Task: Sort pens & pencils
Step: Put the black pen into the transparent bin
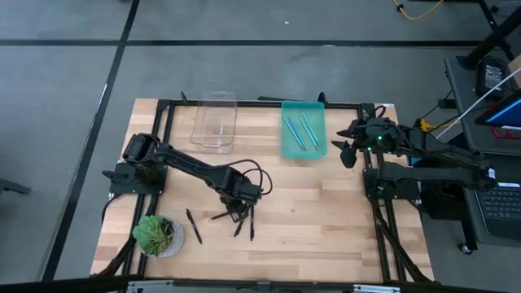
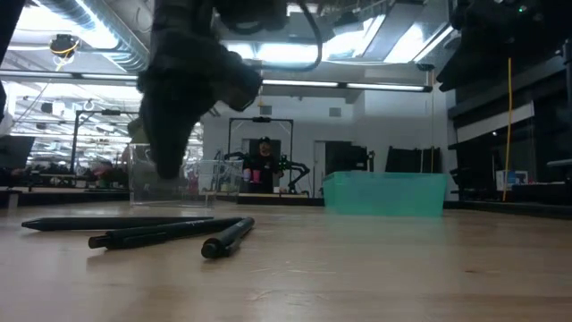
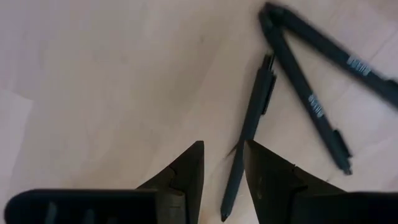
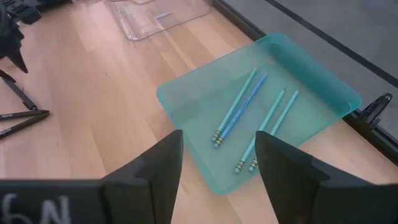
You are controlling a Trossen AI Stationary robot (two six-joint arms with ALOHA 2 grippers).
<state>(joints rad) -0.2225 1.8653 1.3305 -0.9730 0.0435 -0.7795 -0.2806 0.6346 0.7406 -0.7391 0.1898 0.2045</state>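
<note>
**Left gripper poised over black sticks; blue sticks lie in the teal tray**

The left gripper (image 1: 237, 213) hangs low over the near middle of the wooden table (image 1: 326, 220), its two dark fingers (image 3: 186, 171) parted by a narrow gap with nothing held between them. In the left wrist view, one black stick (image 3: 249, 134) lies on the wood directly in that gap, and two more black sticks (image 3: 305, 93) lie just beside it, meeting at one end like a V. From above, these three form a loose cluster under and around the gripper, while a fourth black stick (image 1: 193, 225) lies apart to the left, near a small potted plant (image 1: 159, 235) at the table's near left corner. In the low view, the three sticks (image 2: 161, 233) rest flat on the table below the gripper's dark bulk.

The right gripper (image 1: 348, 150) waits at the far right of the table, its fingers (image 4: 152, 171) half open and empty. It hovers just beside a teal tray (image 1: 289, 150), which holds four light blue sticks (image 4: 239, 115) lying in two side-by-side pairs. To the left of the tray, along the far edge, sits a clear plastic bin (image 1: 215, 122).
</note>
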